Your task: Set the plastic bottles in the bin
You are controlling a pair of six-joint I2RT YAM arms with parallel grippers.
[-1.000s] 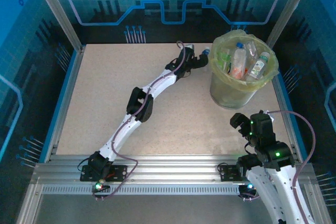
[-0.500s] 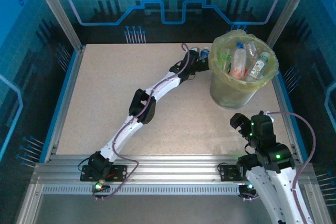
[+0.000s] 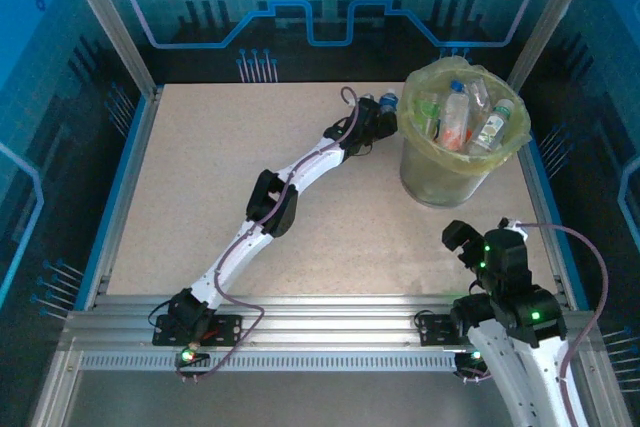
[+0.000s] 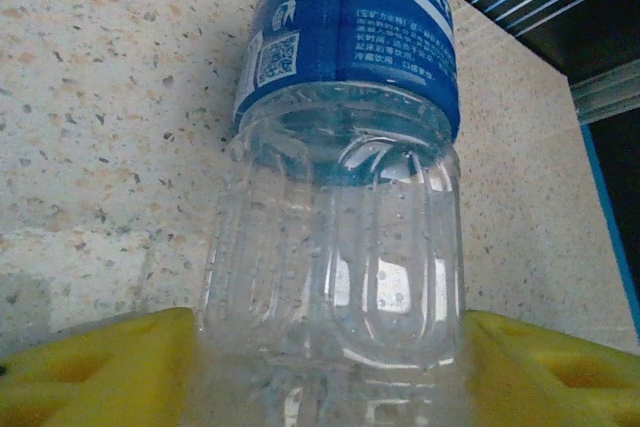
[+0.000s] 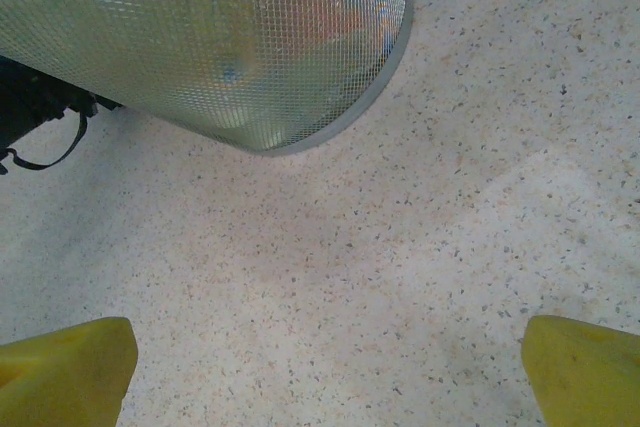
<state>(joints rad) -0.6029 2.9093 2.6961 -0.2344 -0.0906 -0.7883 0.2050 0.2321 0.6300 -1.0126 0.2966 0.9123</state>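
Lying just beside a round tapered bin lined with a yellow-green bag [image 3: 440, 182]: clear ribbed plastic bottle with a blue label [image 4: 340, 197]. Propped upright inside: several more clear plastic bottles [image 3: 456, 115].

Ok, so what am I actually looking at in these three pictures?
Two robot arms are bolted to a table. The big picture looks down from above; the other two come from cameras on each wrist. The left gripper reaches beside the bin, which already has bottles inside. Its wrist view shows yellow fingers against both sides of a clear, blue-labelled bottle on the table. The right gripper is open and empty, facing the bin's mesh wall.
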